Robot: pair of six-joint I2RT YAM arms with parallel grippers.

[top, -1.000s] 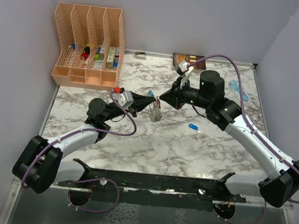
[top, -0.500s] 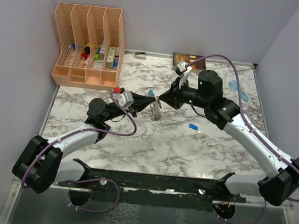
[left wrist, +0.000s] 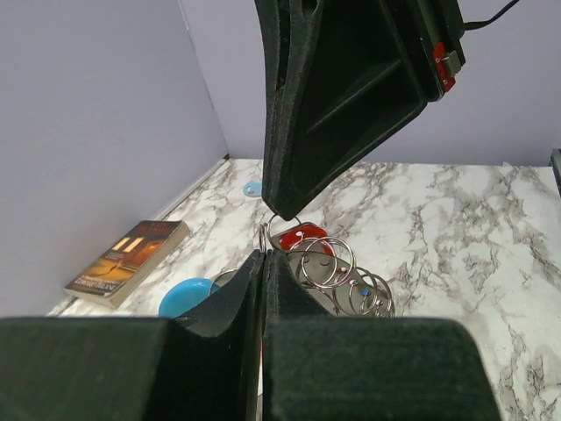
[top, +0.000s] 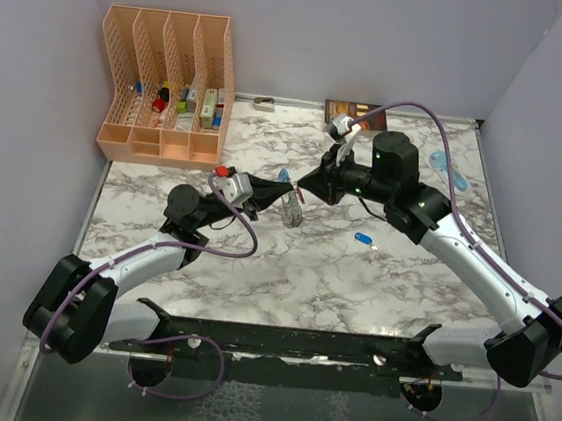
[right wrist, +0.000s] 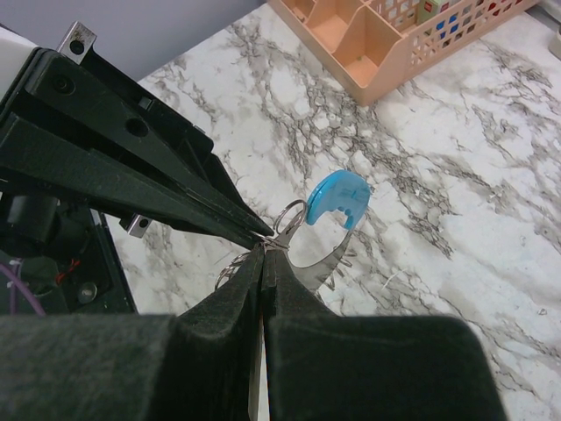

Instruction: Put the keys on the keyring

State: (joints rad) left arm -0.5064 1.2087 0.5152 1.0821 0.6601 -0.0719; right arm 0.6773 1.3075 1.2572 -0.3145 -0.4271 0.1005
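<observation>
The keyring (top: 291, 212), a bunch of grey metal rings with a light-blue strap (right wrist: 337, 195), hangs in the air between both grippers above mid-table. My left gripper (top: 269, 191) is shut on one of its rings (left wrist: 263, 239). My right gripper (top: 304, 186) is shut too, and its tips (left wrist: 279, 215) meet the left tips at the same ring. The red key (left wrist: 298, 237) hangs right under the right tips, against the other rings (left wrist: 337, 267). The dark blue key (top: 363, 239) lies on the table to the right of the bunch.
An orange wire organiser (top: 169, 83) with small items stands at the back left. A book (top: 352, 111) lies at the back middle and shows in the left wrist view (left wrist: 127, 259). A pale-blue see-through object (top: 444, 167) lies at the back right.
The right arm has shifted slightly and the hanging bunch has swung a little. Both grippers stay shut at the ring.
</observation>
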